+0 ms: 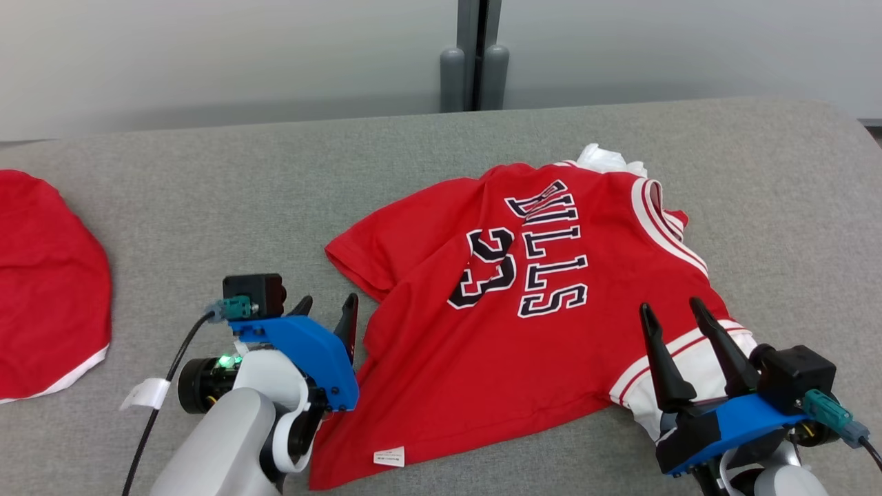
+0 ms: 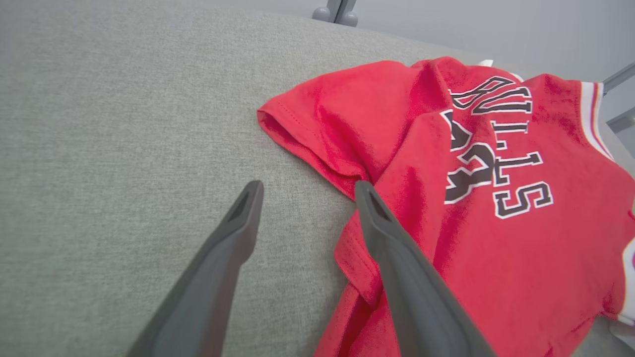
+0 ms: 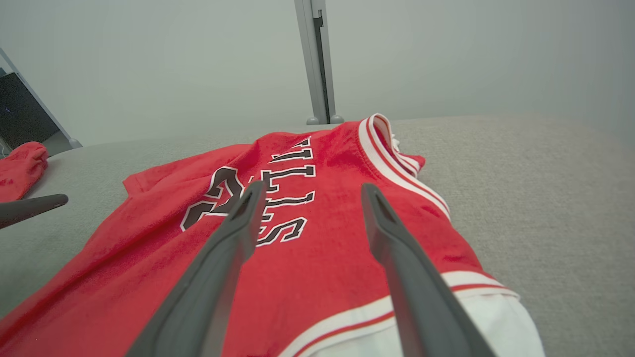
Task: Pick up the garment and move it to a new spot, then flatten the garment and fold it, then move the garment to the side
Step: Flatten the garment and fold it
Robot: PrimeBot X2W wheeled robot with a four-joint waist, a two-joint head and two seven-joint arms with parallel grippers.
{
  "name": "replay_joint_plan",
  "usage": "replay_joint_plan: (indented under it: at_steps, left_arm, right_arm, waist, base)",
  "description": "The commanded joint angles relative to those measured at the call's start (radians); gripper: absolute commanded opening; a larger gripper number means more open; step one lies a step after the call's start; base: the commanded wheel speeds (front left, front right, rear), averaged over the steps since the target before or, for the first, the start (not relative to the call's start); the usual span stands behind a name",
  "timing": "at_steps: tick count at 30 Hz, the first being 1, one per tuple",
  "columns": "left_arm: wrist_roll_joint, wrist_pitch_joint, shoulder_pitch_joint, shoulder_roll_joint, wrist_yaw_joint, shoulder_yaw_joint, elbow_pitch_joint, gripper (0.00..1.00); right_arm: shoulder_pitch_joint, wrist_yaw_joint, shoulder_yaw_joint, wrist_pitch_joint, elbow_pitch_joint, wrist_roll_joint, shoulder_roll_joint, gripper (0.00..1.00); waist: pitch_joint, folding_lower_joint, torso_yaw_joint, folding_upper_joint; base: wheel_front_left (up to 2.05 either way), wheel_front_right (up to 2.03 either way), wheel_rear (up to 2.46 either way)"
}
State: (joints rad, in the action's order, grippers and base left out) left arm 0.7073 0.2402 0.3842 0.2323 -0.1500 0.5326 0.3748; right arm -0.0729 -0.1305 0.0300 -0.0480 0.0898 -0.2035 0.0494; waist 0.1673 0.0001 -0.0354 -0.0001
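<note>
Jersey [image 1: 524, 324] is lying rumpled centre frame, unfolded. Left gripper [image 1: 329, 303] and right gripper [image 1: 670, 304] are hanging spread, gripping nothing. Flattening, folding and side move look pending.

The garment [image 1: 441, 358] is bright red; its lettering [image 1: 551, 255] and number are black with a white outline, its edges carry bands of white and red stripes, one corner is plain white, and its small label [image 1: 389, 456] is white. The surface [image 1: 207, 207] is a plain grey woven fabric, and the other cloth [image 1: 48, 289] at the left is also red, with a white hem. The left gripper [image 1: 329, 298] and the right gripper [image 1: 670, 304] have black fingers on blue mounts, and the forearm [image 1: 220, 441] is pale grey.
</note>
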Motion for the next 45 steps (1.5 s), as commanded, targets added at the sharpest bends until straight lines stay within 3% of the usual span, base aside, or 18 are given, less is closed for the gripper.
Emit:
replay_joint_plan:
  at_steps: [1,6,14,20,21,22,23,27,32,39,42,45]
  left_arm:
    - [0.002,-0.013,0.032,-0.020,0.001,-0.003,0.047,1.00]
    - [0.028,-0.034,0.137,-0.071,0.037,-0.021,0.211,1.00]
    - [0.013,-0.062,0.249,-0.091,0.025,-0.027,0.381,1.00]
    - [0.015,-0.049,0.291,-0.103,0.044,-0.015,0.474,1.00]
    - [0.008,-0.040,0.295,-0.103,0.048,-0.005,0.491,0.96]
    - [-0.003,-0.038,0.300,-0.100,0.054,0.007,0.505,0.43]
    - [-0.008,-0.039,0.303,-0.099,0.058,0.016,0.517,0.00]
    - [-0.014,-0.095,0.337,-0.093,0.075,0.011,0.523,0.00]
    - [-0.051,-0.211,0.431,-0.037,0.083,-0.004,0.501,0.00]
    - [-0.113,-0.318,0.553,0.094,0.124,-0.006,0.480,0.00]
    - [-0.151,-0.336,0.597,0.154,0.145,0.014,0.476,0.00]
    - [-0.151,-0.315,0.622,0.176,0.169,0.020,0.482,0.00]
  right_arm:
    - [-0.010,0.000,0.006,-0.001,-0.003,0.004,0.002,1.00]
    - [-0.027,0.000,0.012,-0.006,-0.008,0.005,0.002,1.00]
    - [-0.044,0.000,0.021,-0.014,-0.003,-0.004,0.002,1.00]
    - [-0.057,0.000,0.030,-0.028,0.002,-0.012,0.002,1.00]
    - [-0.060,0.000,0.032,-0.029,0.003,-0.013,0.002,1.00]
    - [-0.062,0.000,0.033,-0.031,0.003,-0.015,0.002,1.00]
    - [-0.065,0.000,0.033,-0.033,0.004,-0.016,0.002,1.00]
    - [-0.072,0.000,0.029,-0.038,0.003,-0.018,0.002,1.00]
    - [-0.079,0.000,0.040,-0.041,0.004,-0.018,0.002,1.00]
    - [-0.097,0.000,0.066,-0.053,0.012,-0.029,0.002,1.00]
    - [-0.106,0.000,0.070,-0.059,0.020,-0.033,0.002,1.00]
    - [-0.104,0.000,0.074,-0.067,0.030,-0.038,0.002,1.00]
  waist:
    - [0.009,-0.0001,-0.008,0.0001]
    - [0.049,-0.0001,-0.038,0.0001]
    - [0.098,-0.0001,-0.071,0.0001]
    - [0.128,-0.0001,-0.087,0.0001]
    - [0.131,-0.0001,-0.088,0.0001]
    - [0.134,-0.0001,-0.089,0.0001]
    - [0.137,-0.0001,-0.090,0.0001]
    - [0.152,-0.0001,-0.086,0.0001]
    - [0.167,-0.0001,-0.089,0.0001]
    - [0.186,-0.0001,-0.127,0.0001]
    - [0.191,-0.0001,-0.144,0.0001]
    - [0.193,-0.0001,-0.150,0.0001]
  base:
    - [0.00,0.00,0.00]
    - [0.00,0.00,0.00]
    - [0.00,0.00,0.00]
    - [0.00,0.00,0.00]
    - [0.00,0.00,0.00]
    - [0.00,0.00,0.00]
    - [0.00,0.00,0.00]
    - [0.00,0.00,0.00]
    - [0.00,0.00,0.00]
    - [0.00,0.00,0.00]
    - [0.00,0.00,0.00]
    - [0.00,0.00,0.00]
